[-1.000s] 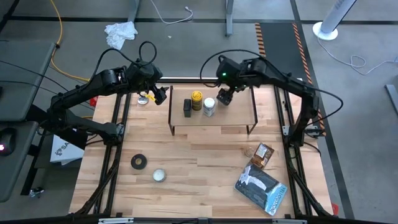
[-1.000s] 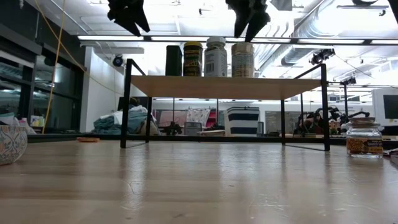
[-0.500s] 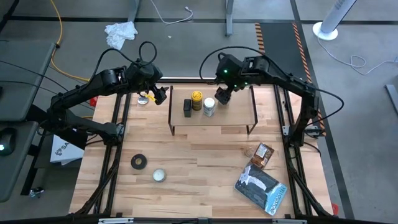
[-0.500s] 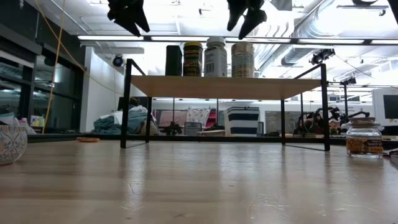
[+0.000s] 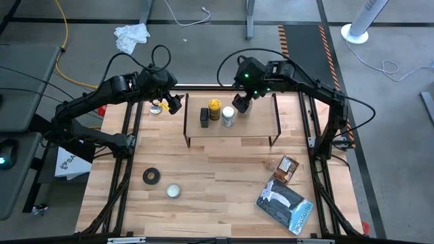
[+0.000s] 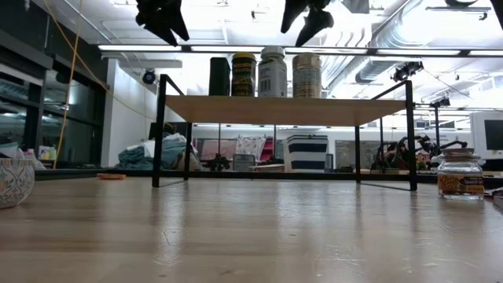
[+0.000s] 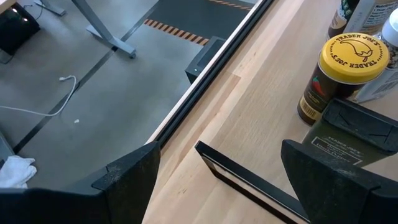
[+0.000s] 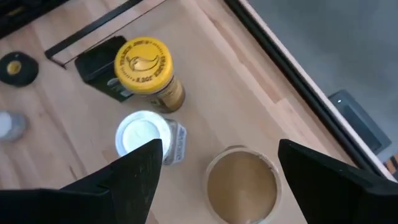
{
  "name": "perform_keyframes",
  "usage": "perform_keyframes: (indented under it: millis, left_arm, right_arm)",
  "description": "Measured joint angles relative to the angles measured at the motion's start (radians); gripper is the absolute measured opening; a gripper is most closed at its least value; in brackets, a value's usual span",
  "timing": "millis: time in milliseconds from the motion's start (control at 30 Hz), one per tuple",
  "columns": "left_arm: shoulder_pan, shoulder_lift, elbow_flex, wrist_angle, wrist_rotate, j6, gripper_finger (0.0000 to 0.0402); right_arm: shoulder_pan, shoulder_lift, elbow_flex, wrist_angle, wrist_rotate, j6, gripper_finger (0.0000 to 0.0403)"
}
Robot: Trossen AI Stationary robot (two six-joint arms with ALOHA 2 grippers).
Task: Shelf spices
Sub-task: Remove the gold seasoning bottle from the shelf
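grey floor (image 5: 203,20), bright ceiling lights (image 6: 440,31)

Yellow-lidded jar (image 7: 352,57) on shelf (image 7: 261,118): lid embossed "TRADER JOE'S" twice around rim, once along 12 o'clock arc, once along 6 o'clock arc, with bird-like emblem in centre. Same lid in right wrist view carries ring of lettering plus emblem, letters too soft to read. Dark bottle (image 7: 348,143) top shows pale printed lines, illegible. Labels on jars in low view unreadable.
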Motion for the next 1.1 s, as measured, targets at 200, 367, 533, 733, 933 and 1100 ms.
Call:
perform_keyframes:
  millis: [200,367,533,733,933,1100]
  left_arm:
    - [0.000,0.000,0.000,0.000,0.000,0.008,0.0330]
    - [0.000,0.000,0.000,0.000,0.000,0.008,0.0330]
    - [0.000,0.000,0.000,0.000,0.000,0.000,0.0330]
    - [0.000,0.000,0.000,0.000,0.000,-0.007,0.0330]
    - [0.000,0.000,0.000,0.000,0.000,-0.007,0.0330]
    - [0.000,0.000,0.000,0.000,0.000,-0.002,0.0330]
  right_arm:
    - [-0.006,0.000,0.000,-0.057,0.047,0.084,0.0317]
    - [-0.003,0.000,0.000,-0.085,0.115,0.105,0.0317]
    - [-0.003,0.000,0.000,-0.086,0.108,0.063,0.0317]
    - [0.004,0.000,0.000,-0.086,0.100,-0.019,0.0317]
    - [0.000,0.000,0.000,-0.094,0.079,-0.016,0.0359]
    - [0.003,0.000,0.000,-0.124,0.073,-0.037,0.0388]
